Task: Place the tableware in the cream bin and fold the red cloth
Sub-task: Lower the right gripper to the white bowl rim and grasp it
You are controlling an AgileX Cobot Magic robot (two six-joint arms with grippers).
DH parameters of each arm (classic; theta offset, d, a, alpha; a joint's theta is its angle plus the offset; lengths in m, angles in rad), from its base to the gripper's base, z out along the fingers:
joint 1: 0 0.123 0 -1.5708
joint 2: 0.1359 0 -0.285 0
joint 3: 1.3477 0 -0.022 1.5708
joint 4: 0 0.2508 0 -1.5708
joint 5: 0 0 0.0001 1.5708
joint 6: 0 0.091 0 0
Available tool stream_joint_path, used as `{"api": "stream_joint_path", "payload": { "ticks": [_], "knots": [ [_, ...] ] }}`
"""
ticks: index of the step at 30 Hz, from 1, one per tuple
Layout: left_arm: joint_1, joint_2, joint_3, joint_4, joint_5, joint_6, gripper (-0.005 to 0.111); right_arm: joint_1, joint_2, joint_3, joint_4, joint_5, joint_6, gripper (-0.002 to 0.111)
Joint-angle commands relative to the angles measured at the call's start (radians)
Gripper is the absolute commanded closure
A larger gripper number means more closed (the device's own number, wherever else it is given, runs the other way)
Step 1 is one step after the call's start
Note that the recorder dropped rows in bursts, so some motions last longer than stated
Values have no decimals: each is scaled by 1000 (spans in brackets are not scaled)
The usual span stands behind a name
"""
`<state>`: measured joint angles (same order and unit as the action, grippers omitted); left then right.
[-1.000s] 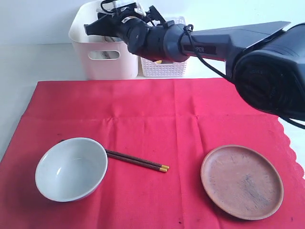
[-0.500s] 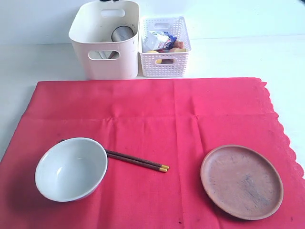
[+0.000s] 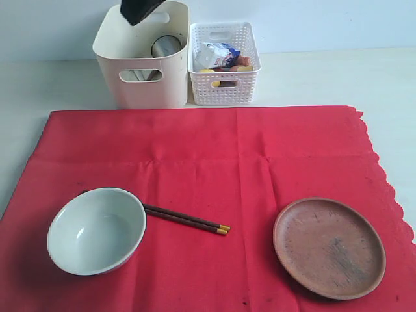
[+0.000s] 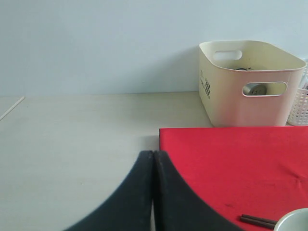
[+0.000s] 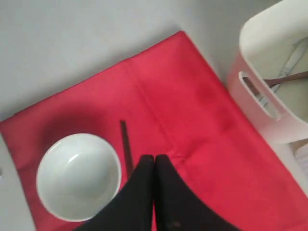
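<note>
The red cloth (image 3: 247,156) lies spread on the table. On it sit the pale bowl (image 3: 96,229), the chopsticks (image 3: 185,219) beside the bowl, and the wooden plate (image 3: 329,247). The cream bin (image 3: 140,81) stands behind the cloth and holds the steel cup (image 3: 166,46). A dark spoon handle (image 5: 288,78) shows inside the bin in the right wrist view. My right gripper (image 5: 154,158) is shut and empty, high above the cloth near the bowl (image 5: 77,175). My left gripper (image 4: 153,154) is shut and empty, raised by the cloth's (image 4: 231,163) left edge. A dark gripper tip (image 3: 140,10) shows over the bin.
A white lattice basket (image 3: 224,91) with a milk carton (image 3: 218,53) and other food stands right of the cream bin. Pale bare table (image 3: 390,84) surrounds the cloth. The cloth's scalloped edge (image 3: 383,169) runs down the right side.
The right arm, stretched across the view over the cream bin a second ago, has pulled away. Only a dark tip remains at the top edge. The tableware on the cloth has not moved.
</note>
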<state>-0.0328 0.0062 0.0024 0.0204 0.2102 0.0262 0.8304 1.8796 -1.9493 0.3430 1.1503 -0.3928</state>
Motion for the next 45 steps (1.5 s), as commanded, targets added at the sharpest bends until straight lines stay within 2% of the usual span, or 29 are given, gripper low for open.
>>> {"api": "stream_joint_path", "payload": {
  "ticks": [1,7,12,16,18,22,25,28,45],
  "knots": [
    [2,-6,-2,1,-1,-4,107,71,-12,1,-5,48,3,108],
    [2,-6,-2,1,-1,-4,107,162,-12,160,-3,1,3,108],
    [2,-6,-2,1,-1,-4,107,193,-7,351,-3,-206,10,108],
    [2,-6,-2,1,-1,-4,107,193,32,455,-2,-349,92,105],
    [2,-6,-2,1,-1,-4,107,193,62,468,-40,-369,159,98],
    [2,-6,-2,1,-1,-4,107,193,130,468,-100,-387,312,75],
    [2,-6,-2,1,-1,-4,107,193,173,468,-93,-414,316,58],
    [2,-6,-2,1,-1,-4,107,193,212,468,-90,-445,314,50],
    [2,-6,-2,1,-1,-4,107,193,300,468,40,-466,314,49]
  ]
}}
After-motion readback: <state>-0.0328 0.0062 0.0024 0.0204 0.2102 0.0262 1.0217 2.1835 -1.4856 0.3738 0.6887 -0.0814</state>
